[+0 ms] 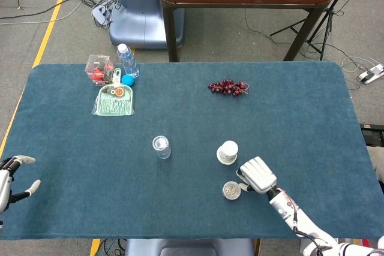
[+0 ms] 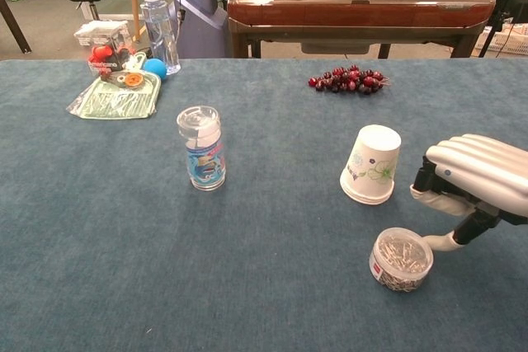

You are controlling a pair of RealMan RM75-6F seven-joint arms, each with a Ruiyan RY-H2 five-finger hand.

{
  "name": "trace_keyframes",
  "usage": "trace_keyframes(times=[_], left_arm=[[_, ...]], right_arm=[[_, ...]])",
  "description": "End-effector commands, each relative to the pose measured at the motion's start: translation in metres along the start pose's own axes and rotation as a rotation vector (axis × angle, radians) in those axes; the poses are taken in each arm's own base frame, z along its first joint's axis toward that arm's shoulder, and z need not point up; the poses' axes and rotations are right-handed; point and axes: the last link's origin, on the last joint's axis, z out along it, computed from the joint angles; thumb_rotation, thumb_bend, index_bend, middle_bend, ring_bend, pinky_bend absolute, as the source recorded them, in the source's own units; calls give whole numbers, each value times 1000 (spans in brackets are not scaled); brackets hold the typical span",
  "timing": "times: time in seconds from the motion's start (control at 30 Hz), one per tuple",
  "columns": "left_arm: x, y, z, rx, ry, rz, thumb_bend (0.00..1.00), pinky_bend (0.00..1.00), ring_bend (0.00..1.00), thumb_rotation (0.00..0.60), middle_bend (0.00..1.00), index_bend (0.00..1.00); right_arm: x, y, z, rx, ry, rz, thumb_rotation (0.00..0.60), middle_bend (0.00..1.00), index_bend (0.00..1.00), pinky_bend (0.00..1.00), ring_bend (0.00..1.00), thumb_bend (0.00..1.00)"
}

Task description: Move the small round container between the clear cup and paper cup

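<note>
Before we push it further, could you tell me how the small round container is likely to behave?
The small round container is squat and flat-bottomed, so it probably slides rather than tips. The carpet-like table cover may drag on it. Its loose metal contents probably shift. The right hand is beside it.

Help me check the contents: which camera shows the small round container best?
The chest view: the small round container is near and large, its metallic contents visible through the clear lid, the right hand beside it. The head view shows it only as a small disc from above.

Bright, even indoor light, soft faint shadows, both views sharp.
</note>
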Motion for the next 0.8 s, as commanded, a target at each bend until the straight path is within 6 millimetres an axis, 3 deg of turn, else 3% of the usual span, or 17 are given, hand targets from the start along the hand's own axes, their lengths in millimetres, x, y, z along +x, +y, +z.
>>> trace_keyframes(times=[0.03,0.47,0.8], left_arm=[[0,0,0,1,0,0,242,550,298,600,346,367],[0,0,0,2,-4,3,242,550,298,600,346,370],[0,0,0,2,-5,7,243,550,298,600,346,373]], right_arm=[[1,-5,2,12,1,6,600,1000,1000,1000,1000,0],[3,-23,11,45,17,36,600,1000,1000,1000,1000,0],[20,-19,-12,37,2,20,600,1000,1000,1000,1000,0]])
